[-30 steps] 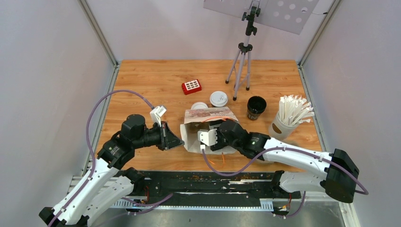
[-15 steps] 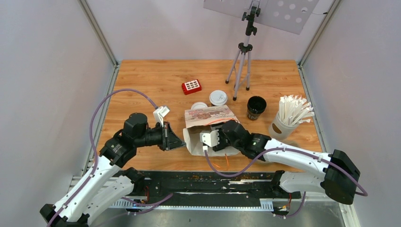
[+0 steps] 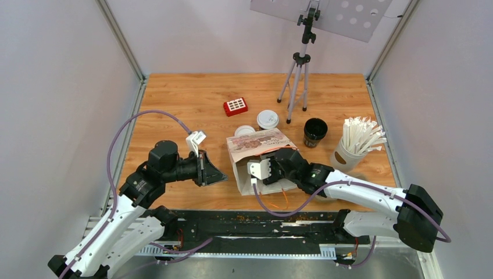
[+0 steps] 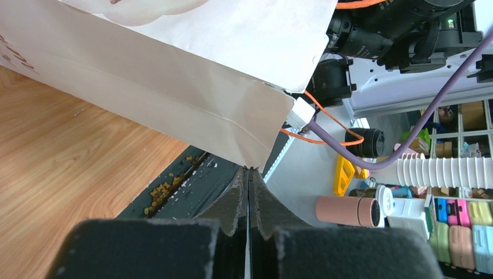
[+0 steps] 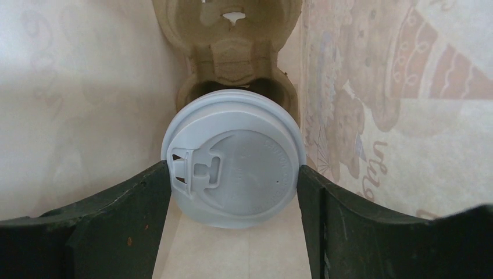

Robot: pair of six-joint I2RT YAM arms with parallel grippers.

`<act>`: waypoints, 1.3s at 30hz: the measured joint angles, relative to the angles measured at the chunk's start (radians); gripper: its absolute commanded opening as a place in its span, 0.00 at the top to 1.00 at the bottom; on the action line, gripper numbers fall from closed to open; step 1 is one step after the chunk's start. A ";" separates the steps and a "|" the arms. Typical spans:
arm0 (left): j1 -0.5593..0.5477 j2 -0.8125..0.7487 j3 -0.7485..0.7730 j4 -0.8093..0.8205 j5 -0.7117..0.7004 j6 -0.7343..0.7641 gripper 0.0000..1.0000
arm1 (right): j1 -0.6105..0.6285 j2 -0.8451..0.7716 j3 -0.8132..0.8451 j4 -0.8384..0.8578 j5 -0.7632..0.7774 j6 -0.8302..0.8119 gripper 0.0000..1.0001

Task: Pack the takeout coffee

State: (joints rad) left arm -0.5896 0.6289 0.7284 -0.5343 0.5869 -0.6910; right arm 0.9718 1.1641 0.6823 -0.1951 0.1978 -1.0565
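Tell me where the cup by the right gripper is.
Right wrist view, centre: the lidded cup is inside the paper bag, held between the right gripper's fingers, in front of the cardboard tray.

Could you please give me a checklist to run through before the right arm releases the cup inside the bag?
1. Right end effector clamps the lidded cup: ok, fingers against both sides of its lid.
2. Cup seated in the cardboard tray: cannot tell, the lid hides its base.
3. Left end effector holding the paper bag: cannot tell, shut with tips at the bag's corner.
4. Second cup lidded: not ok, it stands open, a white lid lying apart.
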 measured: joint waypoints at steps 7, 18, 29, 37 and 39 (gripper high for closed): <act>0.000 -0.013 0.000 0.000 -0.022 -0.003 0.61 | 0.000 0.000 -0.001 0.007 -0.008 0.000 0.25; -0.018 0.054 0.002 0.050 -0.078 0.001 0.36 | 0.000 0.016 -0.001 0.032 -0.009 0.003 0.25; -0.080 0.082 0.050 0.045 -0.122 0.022 0.30 | 0.000 0.035 -0.001 0.052 -0.006 0.008 0.26; -0.135 0.089 0.065 0.039 -0.153 0.026 0.30 | -0.008 0.035 -0.001 0.058 -0.006 0.020 0.26; -0.165 0.108 0.067 0.035 -0.173 0.026 0.32 | -0.011 0.035 -0.001 0.060 -0.008 0.023 0.26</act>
State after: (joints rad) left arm -0.7547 0.7364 0.7956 -0.4995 0.4137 -0.6655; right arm 0.9604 1.1992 0.6815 -0.1356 0.1902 -1.0340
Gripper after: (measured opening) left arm 0.702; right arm 0.752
